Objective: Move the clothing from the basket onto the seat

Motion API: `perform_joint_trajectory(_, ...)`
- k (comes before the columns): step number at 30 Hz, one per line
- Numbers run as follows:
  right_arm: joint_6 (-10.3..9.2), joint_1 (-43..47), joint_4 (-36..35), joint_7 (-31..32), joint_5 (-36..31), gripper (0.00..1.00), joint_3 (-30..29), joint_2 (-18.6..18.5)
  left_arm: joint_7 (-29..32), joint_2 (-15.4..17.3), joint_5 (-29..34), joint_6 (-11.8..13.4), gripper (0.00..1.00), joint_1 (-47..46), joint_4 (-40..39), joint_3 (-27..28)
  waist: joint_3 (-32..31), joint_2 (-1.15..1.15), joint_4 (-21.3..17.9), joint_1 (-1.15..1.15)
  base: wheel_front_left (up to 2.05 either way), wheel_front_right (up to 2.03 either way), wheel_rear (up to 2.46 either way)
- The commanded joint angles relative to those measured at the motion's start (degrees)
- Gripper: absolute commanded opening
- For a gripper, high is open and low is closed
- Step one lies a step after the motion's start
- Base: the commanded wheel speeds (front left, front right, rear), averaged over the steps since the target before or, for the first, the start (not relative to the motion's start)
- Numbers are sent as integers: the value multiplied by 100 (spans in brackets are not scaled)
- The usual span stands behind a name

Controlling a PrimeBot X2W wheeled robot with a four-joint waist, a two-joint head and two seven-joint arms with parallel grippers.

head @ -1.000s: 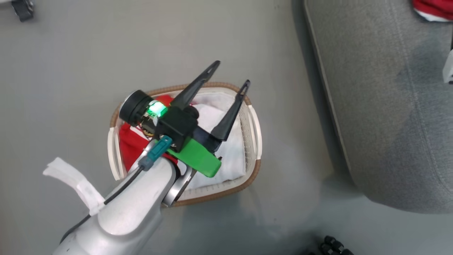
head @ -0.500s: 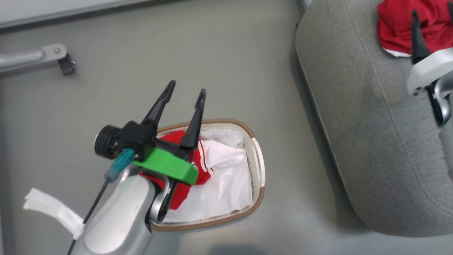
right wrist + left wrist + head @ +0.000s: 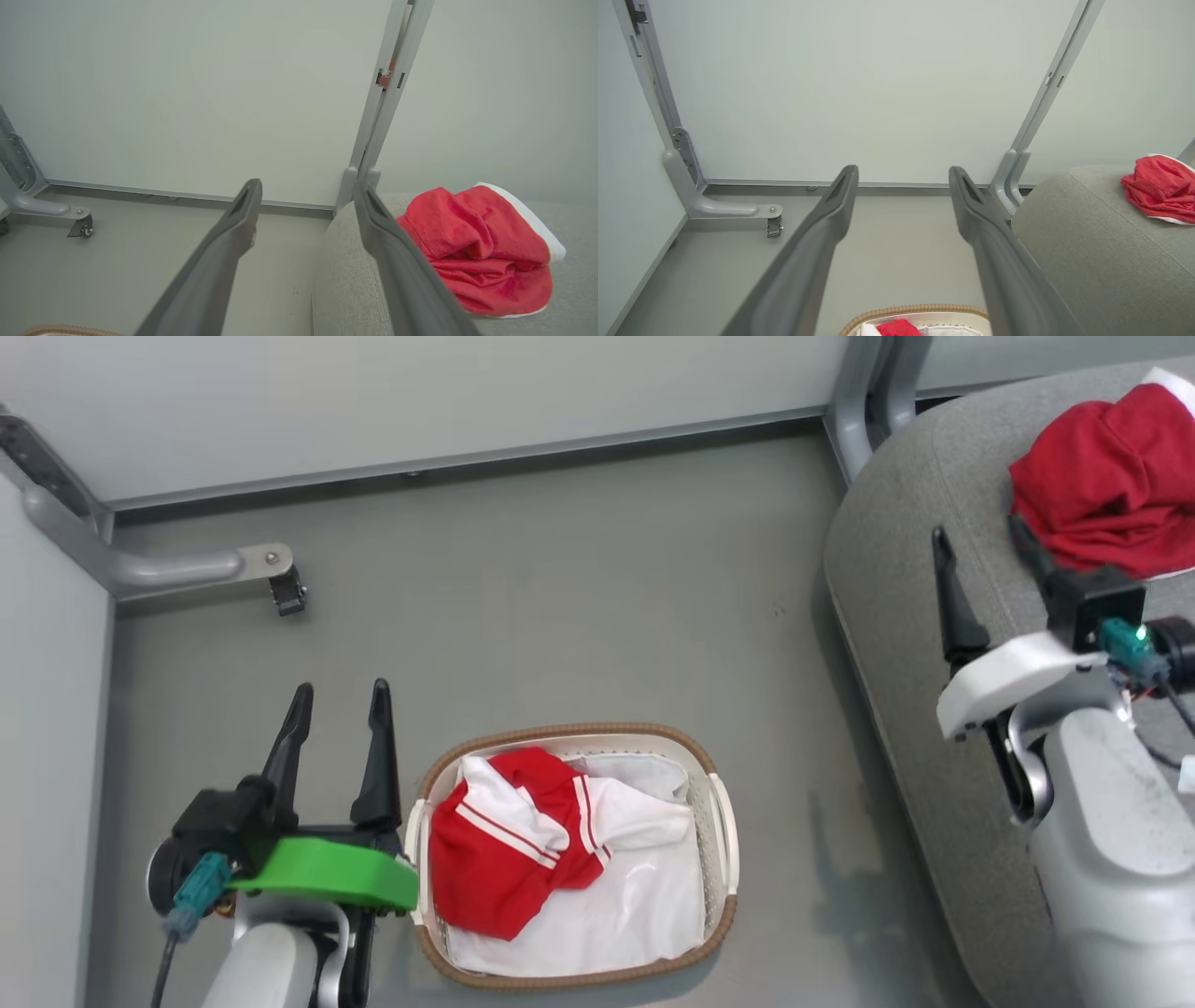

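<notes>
Head view: my left gripper [image 3: 341,691] stands with jaws spread and empty, just beside the left handle of the basket [image 3: 714,821]. One red garment [image 3: 504,868] lies inside, directly to that gripper's right, its long axis roughly across my fingers (it rests on a white sheet [image 3: 644,905]). My right gripper [image 3: 977,530], likewise spread and empty, hovers over the seat [image 3: 896,644], near the other red garment [image 3: 1111,476]. Judgement: the left arm is nearer and should reach rightward.

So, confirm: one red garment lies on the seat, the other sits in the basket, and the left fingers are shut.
Wrong on the fingers: the left gripper has them open, as the left wrist view shows. One red garment does lie on the seat, the other garment in the basket.
</notes>
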Motion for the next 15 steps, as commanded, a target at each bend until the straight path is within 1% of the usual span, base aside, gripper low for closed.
perform_joint_trajectory(1,-8,265,-127,-27,-40,100,-23,82,-3,-27,81,-35,100,196,-31,156,-235,0,185,0,0,0,0)
perform_joint_trajectory(8,-8,1265,-798,-28,-112,100,-178,549,-3,-253,251,-227,100,820,-74,790,-506,0,297,0,0,0,0)
perform_joint_trajectory(15,-8,2067,-1286,-28,-120,100,18,732,-3,-394,499,-369,100,1247,-131,1087,-692,0,378,0,0,0,0)
